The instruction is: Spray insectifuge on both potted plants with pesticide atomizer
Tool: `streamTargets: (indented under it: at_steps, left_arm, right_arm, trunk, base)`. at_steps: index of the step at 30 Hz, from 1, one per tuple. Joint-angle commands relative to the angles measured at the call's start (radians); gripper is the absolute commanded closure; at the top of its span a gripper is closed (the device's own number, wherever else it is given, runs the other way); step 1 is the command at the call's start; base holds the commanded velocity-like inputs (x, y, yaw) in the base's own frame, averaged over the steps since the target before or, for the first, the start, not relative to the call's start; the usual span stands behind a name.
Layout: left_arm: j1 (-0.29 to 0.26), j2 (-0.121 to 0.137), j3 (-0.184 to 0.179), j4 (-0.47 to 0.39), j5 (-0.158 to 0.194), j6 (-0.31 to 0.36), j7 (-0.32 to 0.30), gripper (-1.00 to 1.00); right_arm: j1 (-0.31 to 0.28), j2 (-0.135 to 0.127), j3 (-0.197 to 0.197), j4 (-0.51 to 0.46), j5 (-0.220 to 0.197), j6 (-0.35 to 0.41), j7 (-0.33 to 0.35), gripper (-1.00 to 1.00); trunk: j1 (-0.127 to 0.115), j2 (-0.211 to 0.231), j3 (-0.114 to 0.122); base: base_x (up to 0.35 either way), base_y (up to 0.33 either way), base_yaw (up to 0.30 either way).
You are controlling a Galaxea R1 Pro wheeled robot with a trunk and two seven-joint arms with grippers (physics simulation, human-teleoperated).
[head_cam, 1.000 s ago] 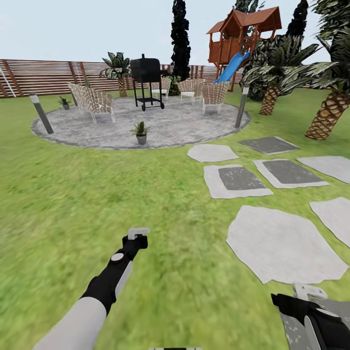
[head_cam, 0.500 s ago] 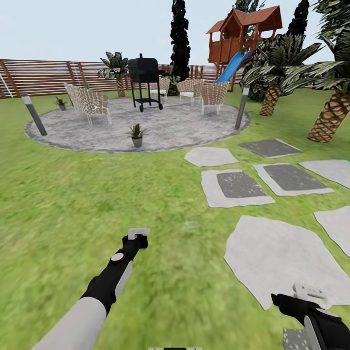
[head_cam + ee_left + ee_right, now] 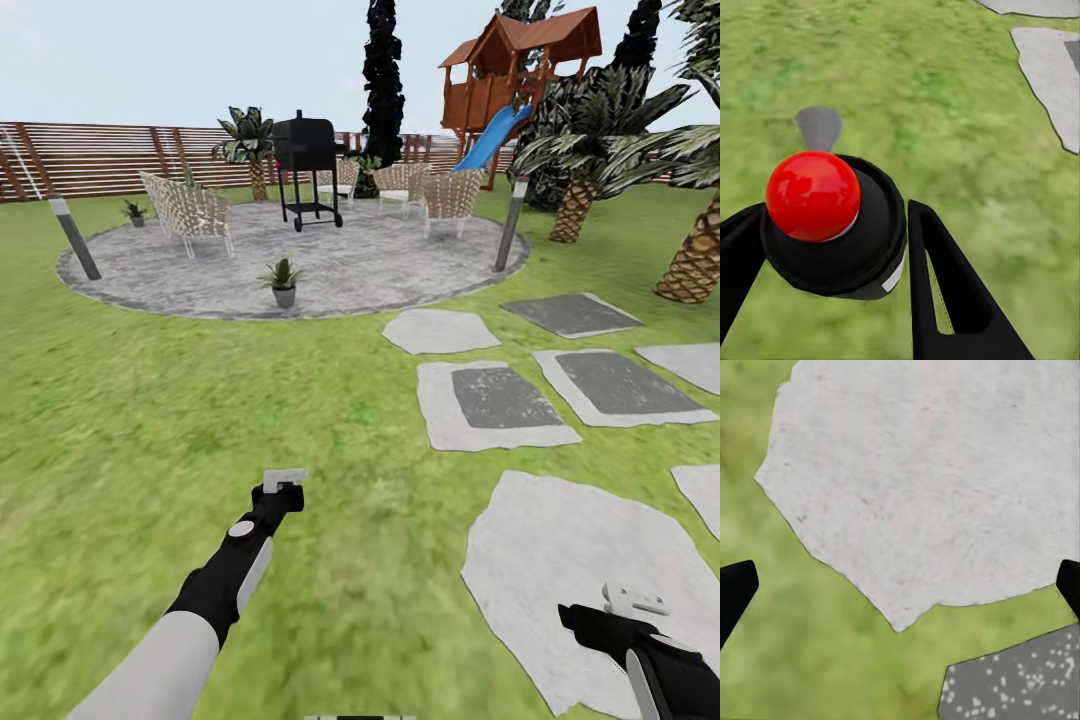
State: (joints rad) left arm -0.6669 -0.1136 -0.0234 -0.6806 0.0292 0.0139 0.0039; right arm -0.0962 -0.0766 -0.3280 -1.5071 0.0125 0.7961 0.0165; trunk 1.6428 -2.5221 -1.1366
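In the left wrist view a dark round bottle with a red ball top and a sliver of white label, the pesticide atomizer (image 3: pixel 814 196), sits between the black fingers of my left gripper (image 3: pixel 832 214), which is shut on it. In the head view that gripper (image 3: pixel 283 484) hangs over the lawn. One potted plant (image 3: pixel 284 280) stands on the near part of the round paved patio (image 3: pixel 380 262), several metres ahead. A second potted plant (image 3: pixel 135 212) stands at the patio's far left. My right gripper (image 3: pixel 632 600) is open and holds nothing, its fingers spread wide over a stepping stone (image 3: pixel 922 480).
Grey bollard lamps (image 3: pixel 74 237) (image 3: pixel 510 238) flank the patio, which holds woven chairs (image 3: pixel 188 212) and a black grill (image 3: pixel 305 165). Stepping stones (image 3: pixel 495 402) run off to the right. Palms (image 3: pixel 575 150), a playhouse with a blue slide (image 3: pixel 520 70) and a slatted fence (image 3: pixel 110 158) lie beyond.
The whole head view has shifted, so the camera has moved; patio and stones sit slightly differently in the picture. Both arms hold the same pose.
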Motion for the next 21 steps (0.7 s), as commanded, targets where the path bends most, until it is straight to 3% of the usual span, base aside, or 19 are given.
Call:
streamTargets:
  at_steps: [1, 21]
  left_arm:
    - [0.0, 0.0, -0.001, -0.001, 0.003, 0.001, 0.0, 1.0]
    - [0.0, 0.0, -0.001, -0.001, 0.003, 0.001, 0.0, 1.0]
  right_arm:
    - [0.0, 0.0, 0.0, -0.001, 0.001, 0.005, 0.002, -1.0]
    - [0.0, 0.0, 0.0, -0.001, 0.001, 0.005, 0.002, -1.0]
  trunk:
    - [0.0, 0.0, -0.001]
    - [0.0, 0.0, -0.001]
  base:
    - [0.318, -0.155, 0.048]
    - [0.322, -0.115, 0.063]
